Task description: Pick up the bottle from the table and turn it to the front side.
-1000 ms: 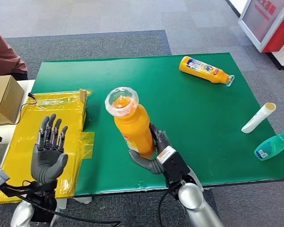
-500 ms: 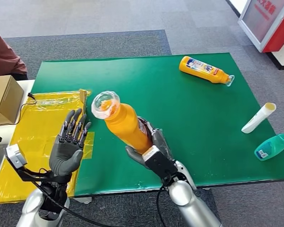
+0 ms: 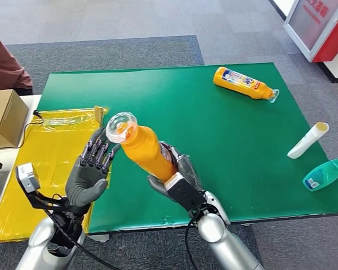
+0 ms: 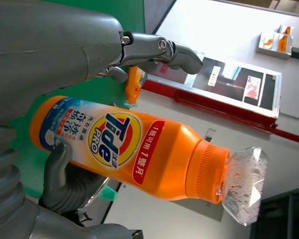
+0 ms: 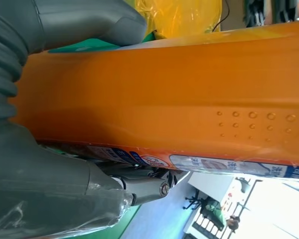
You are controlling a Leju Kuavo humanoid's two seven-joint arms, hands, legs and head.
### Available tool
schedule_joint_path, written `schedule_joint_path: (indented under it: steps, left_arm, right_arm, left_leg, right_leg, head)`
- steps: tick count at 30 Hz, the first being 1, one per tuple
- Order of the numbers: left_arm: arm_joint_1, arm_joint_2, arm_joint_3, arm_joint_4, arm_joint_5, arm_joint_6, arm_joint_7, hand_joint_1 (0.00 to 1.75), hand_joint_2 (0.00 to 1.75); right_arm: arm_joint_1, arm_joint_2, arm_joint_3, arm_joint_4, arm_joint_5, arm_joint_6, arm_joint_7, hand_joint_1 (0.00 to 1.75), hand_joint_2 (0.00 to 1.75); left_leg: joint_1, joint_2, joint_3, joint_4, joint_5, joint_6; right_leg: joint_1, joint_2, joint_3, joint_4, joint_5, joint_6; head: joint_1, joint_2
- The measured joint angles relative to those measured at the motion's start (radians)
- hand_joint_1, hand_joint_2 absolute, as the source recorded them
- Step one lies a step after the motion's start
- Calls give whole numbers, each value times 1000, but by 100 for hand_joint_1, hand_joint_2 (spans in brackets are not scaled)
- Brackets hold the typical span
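My right hand (image 3: 179, 179) grips the lower body of an orange Tide bottle (image 3: 143, 149), lifted above the green mat (image 3: 227, 140) and tilted with its clear cap (image 3: 121, 126) toward my left. My left hand (image 3: 90, 170) is raised with fingers spread, its fingertips right beside the cap; whether they touch it I cannot tell. In the left wrist view the bottle (image 4: 129, 147) shows its Tide label, with my right hand's dark fingers (image 4: 63, 177) wrapped around its base. The right wrist view has the bottle's orange side (image 5: 170, 94) close up.
A second orange bottle (image 3: 243, 82) lies at the mat's far right. A white tube (image 3: 307, 139) and a teal bottle (image 3: 324, 174) lie near the right edge. Yellow plastic sheeting (image 3: 44, 163) covers the left side, a cardboard box (image 3: 5, 117) beside it. A person's sleeve (image 3: 3, 63) is at far left.
My right hand has tilted and carried the bottle leftward, its cap swinging toward my left hand. My left hand has risen and moved right until its fingers are at the cap.
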Motion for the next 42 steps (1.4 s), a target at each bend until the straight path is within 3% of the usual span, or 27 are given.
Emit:
schedule_joint_path:
  steps: [9,26,42]
  left_arm:
    - [-71,14,-20,38,-36,80,22,0,175]
    - [-235,-11,-125,184,45,91,84,0,175]
    - [-266,-1,-214,195,46,68,99,0,175]
  right_arm:
    - [-12,2,19,4,-15,25,0,175,175]
    - [-81,13,75,28,-47,17,-9,175,175]
    - [-92,14,77,65,-55,6,-27,175,175]
  left_leg:
    - [0,0,0,0,0,0]
    - [0,0,0,0,1,0]
    - [0,0,0,0,1,0]
  right_leg:
    - [0,0,0,0,0,0]
    - [0,0,0,0,0,0]
    - [0,0,-1,0,0,0]
  head:
    - [0,0]
    - [0,0]
    - [0,0]
